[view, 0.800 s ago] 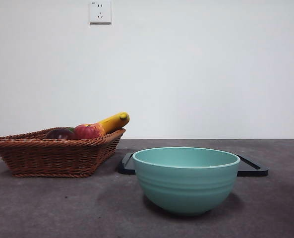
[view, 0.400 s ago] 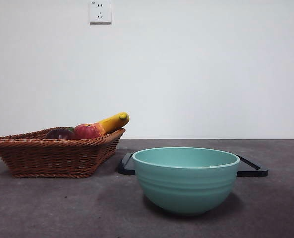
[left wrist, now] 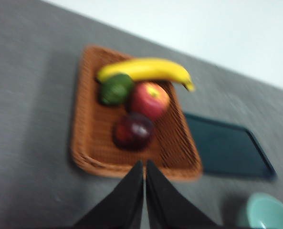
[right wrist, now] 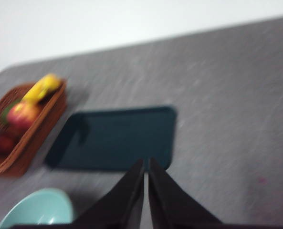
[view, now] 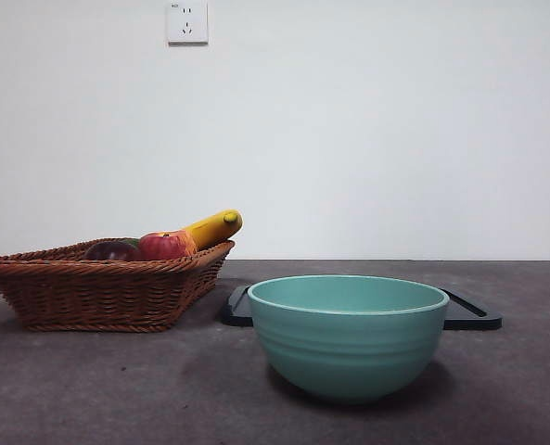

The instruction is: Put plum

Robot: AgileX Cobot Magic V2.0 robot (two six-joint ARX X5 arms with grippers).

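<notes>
Fruit count first: four pieces, all sitting in one wicker basket (view: pixel 108 292) on the left side of the grey table (view: pixel 145 389). There's one plum (left wrist: pixel 133 131), dark maroon and glossy, lying in the basket right next to one red-and-yellow apple (left wrist: pixel 150 99), close enough that they look like they're touching. Past the apple there's one green fruit (left wrist: pixel 115 89) and one banana (left wrist: pixel 143 70), the banana lying along the basket's far edge with its tip poking out over the rim. From the front you only see the top of the plum above the weave, with the apple beside it and the banana sticking up at an angle.

Other stuff on the table: one teal bowl (view: pixel 349 334) up close near the front, nothing visible in it from this low angle, and one flat dark tray (right wrist: pixel 115 138) lying behind it, between the bowl and the wall. There's one wall socket (view: pixel 187 21) high up too.

Both arms are up above the table, neither one touching anything. The left gripper (left wrist: pixel 144 167) hangs in the air well short of the basket with its two jaws pressed together, holding nothing, the plum beyond the tips. The right gripper (right wrist: pixel 146 164) is in the air well short of the tray, jaws closed tight as well and empty. Both wrist pictures are pretty blurry, so finer detail is lost.
</notes>
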